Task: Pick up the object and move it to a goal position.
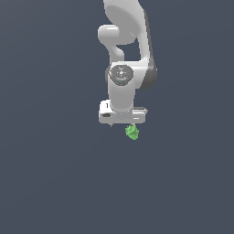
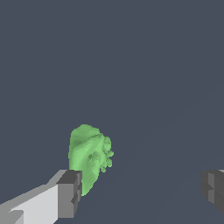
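The object [image 1: 132,132] is a small bright green lumpy item just below the white gripper hand [image 1: 122,117] in the exterior view. In the wrist view the object [image 2: 89,157] stands close against the inner side of one grey finger pad [image 2: 70,192]; the pad covers its lower edge. The other finger pad [image 2: 214,189] is far off across a wide gap. My gripper [image 2: 142,191] is open and holds nothing. The object is much narrower than the gap. I cannot tell whether the near pad touches it. No goal marker shows.
A plain dark grey-blue ground [image 1: 55,183] fills both views. The white arm [image 1: 125,41] rises above the hand in the exterior view. Nothing else shows.
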{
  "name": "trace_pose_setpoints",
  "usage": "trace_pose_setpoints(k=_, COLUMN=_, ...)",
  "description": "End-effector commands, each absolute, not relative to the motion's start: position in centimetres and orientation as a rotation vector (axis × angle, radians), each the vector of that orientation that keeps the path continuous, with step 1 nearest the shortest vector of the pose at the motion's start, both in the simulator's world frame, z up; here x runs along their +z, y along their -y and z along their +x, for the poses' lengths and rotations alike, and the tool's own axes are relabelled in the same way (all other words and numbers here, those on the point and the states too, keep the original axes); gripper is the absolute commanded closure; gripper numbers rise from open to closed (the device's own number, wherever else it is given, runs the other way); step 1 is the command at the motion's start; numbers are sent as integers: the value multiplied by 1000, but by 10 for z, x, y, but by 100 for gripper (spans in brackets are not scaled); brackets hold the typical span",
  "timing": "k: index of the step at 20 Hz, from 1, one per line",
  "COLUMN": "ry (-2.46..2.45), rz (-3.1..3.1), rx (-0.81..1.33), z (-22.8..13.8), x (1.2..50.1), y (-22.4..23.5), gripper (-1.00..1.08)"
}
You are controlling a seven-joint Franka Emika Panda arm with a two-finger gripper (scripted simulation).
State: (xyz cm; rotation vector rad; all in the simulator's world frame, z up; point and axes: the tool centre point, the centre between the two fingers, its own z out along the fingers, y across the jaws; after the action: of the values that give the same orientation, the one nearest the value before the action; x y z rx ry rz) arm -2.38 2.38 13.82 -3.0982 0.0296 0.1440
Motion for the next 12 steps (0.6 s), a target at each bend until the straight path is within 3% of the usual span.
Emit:
trace_pose_setpoints(k=1, ry=-33, rz=-3099, rx=143, z=-24, x=138, y=-25, gripper=-92)
trace_pose_setpoints(k=12, ry=-132, rz=-3120, rx=87, z=-34, x=120, y=-49, gripper=-92)
